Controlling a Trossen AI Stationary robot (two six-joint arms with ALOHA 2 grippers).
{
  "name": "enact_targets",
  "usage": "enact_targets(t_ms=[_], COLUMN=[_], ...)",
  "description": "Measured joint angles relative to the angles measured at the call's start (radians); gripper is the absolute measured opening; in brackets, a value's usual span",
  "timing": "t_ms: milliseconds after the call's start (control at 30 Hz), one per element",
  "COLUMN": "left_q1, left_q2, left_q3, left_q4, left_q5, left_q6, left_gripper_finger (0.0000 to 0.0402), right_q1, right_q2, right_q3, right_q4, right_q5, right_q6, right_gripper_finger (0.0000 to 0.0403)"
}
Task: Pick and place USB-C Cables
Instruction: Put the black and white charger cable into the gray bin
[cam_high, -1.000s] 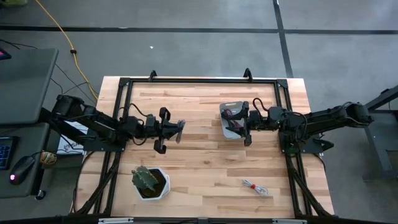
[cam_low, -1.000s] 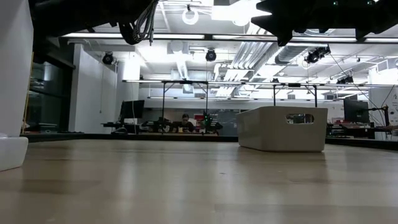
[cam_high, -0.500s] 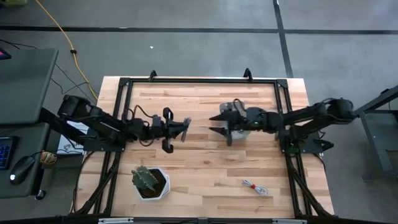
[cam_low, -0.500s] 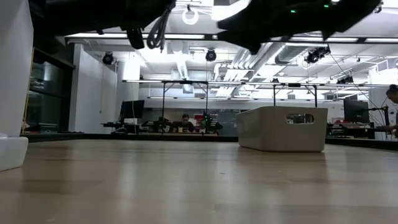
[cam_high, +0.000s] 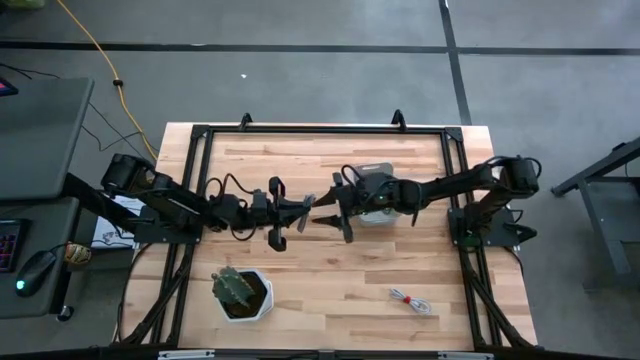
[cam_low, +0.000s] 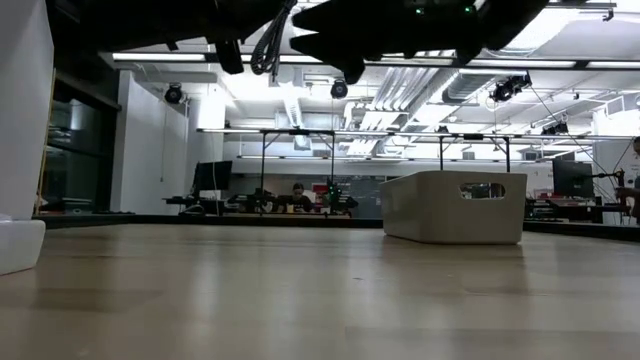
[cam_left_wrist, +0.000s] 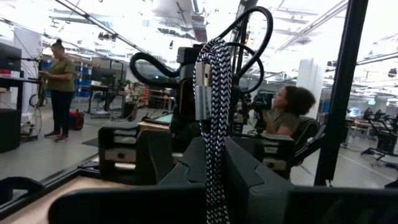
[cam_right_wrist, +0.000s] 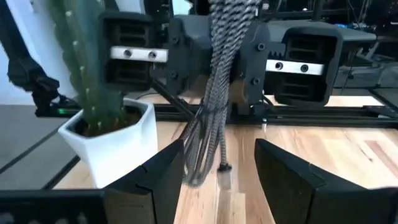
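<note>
the two grippers meet nose to nose over the middle of the wooden table (cam_high: 330, 265). the left gripper (cam_high: 300, 208) is pressed together on a grey braided usb-c cable (cam_left_wrist: 211, 106), which stands up between its fingers in the left wrist view and hangs down in loose loops in the right wrist view (cam_right_wrist: 214, 93). the right gripper (cam_high: 322, 213) faces it with its fingers (cam_right_wrist: 155, 180) spread apart, one to either side of the hanging cable, just short of it and not touching.

right behind the right gripper, on the right half of the table, sits the pale tray (cam_high: 372, 168); the right arm stretches across it and hides most of what lies inside. in the low view the tray (cam_low: 455, 205) stands on the table, with both arms dark overhead.

a whitish cable with red (cam_high: 410, 298) lies near the front right corner, well apart from both grippers. a white pot with a cactus (cam_high: 240, 290) stands at the front left; in the right wrist view it (cam_right_wrist: 112, 134) rises beside the hanging cable. a long yellow cord (cam_high: 95, 45) runs across the floor beyond the table's far left. people show in the room behind.
</note>
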Motion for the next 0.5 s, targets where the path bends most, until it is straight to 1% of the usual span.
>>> enact_targets(t_ms=[233,433,500], left_q1=[-0.002,-0.004,-0.004], left_q2=[0.000,0.000,0.000], left_q3=[0.002,0.002,0.002], left_q4=[0.000,0.001,0.001], left_q5=[0.000,-0.003,-0.003], left_q6=[0.006,0.007,0.007], left_gripper_finger=[0.0000,0.0000,0.0000], right_q1=[0.000,0.015,0.022], right_q2=[0.034,0.034,0.033], right_q3=[0.050,0.052,0.052], right_q4=[-0.001,0.010,0.011], right_q5=[0.000,-0.007,0.007], right_q6=[0.075,0.081,0.082], right_gripper_finger=[0.0188,0.0188,0.0188])
